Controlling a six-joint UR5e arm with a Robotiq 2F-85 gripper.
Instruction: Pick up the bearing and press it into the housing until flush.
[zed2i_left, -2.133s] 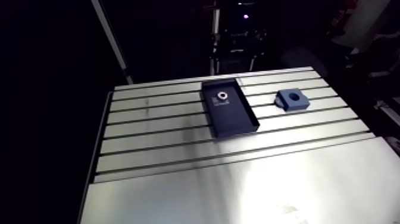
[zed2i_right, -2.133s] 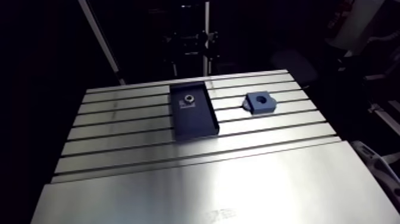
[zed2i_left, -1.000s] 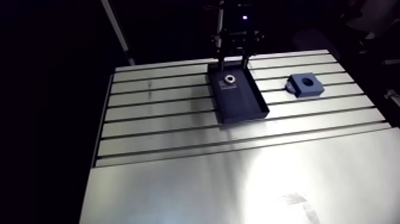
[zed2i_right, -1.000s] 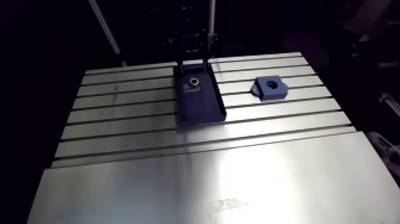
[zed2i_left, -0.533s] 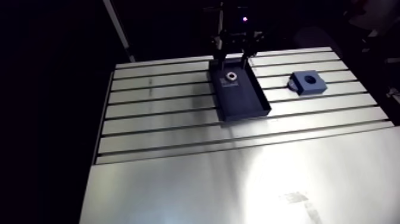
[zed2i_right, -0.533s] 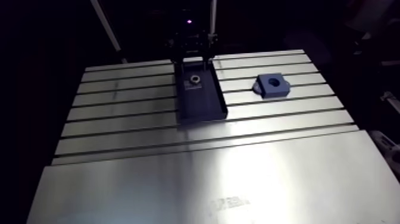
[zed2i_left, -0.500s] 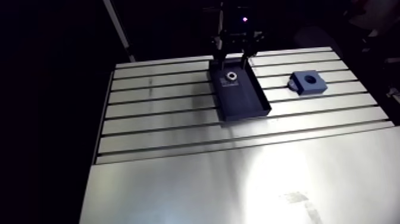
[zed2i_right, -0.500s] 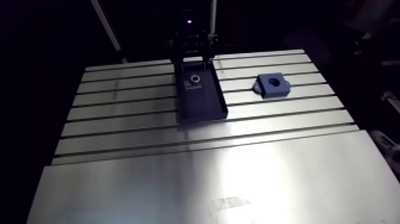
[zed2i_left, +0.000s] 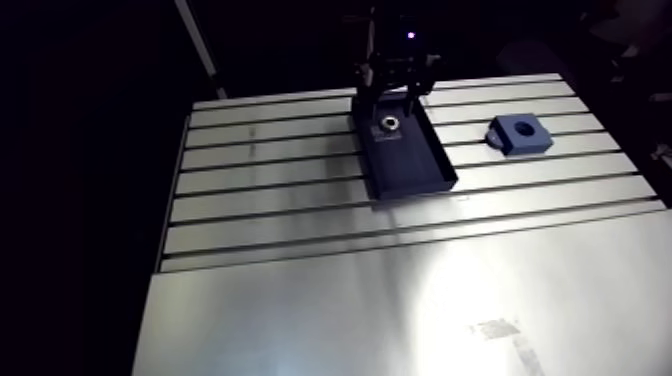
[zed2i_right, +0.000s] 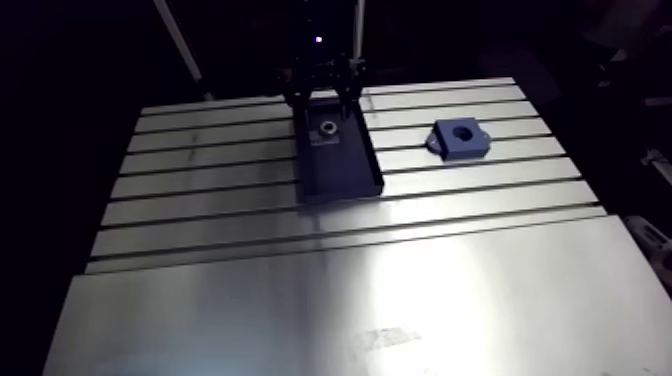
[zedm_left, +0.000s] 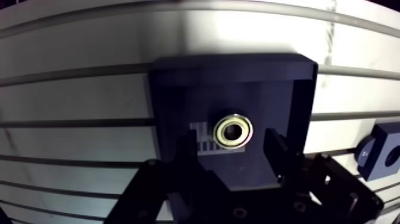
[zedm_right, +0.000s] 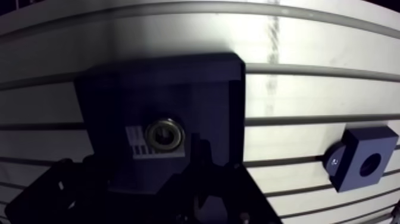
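Observation:
A small silver ring-shaped bearing (zedm_left: 233, 131) lies on the floor of a dark blue tray (zedm_left: 232, 65), beside a white label. In the arm view the bearing (zed2i_left: 387, 125) sits at the tray's far end. My gripper (zedm_left: 233, 158) hangs over that end, open, its two dark fingers (zedm_left: 277, 149) standing either side of the bearing without touching it. The blue block housing (zedm_right: 357, 143), with a round hole in it, rests on the table to the right of the tray (zed2i_left: 440, 168), well apart from my gripper (zed2i_left: 392, 100).
The slotted aluminium table (zed2i_left: 300, 300) runs wide toward the near side, with grooves across its far half. The tray's raised walls surround the bearing. The table's left edge falls off into darkness.
My gripper has come down from behind the table to the tray's far end, its fingers now straddling the bearing. The camera shifted with the arm. Bearing, tray and housing stayed put.

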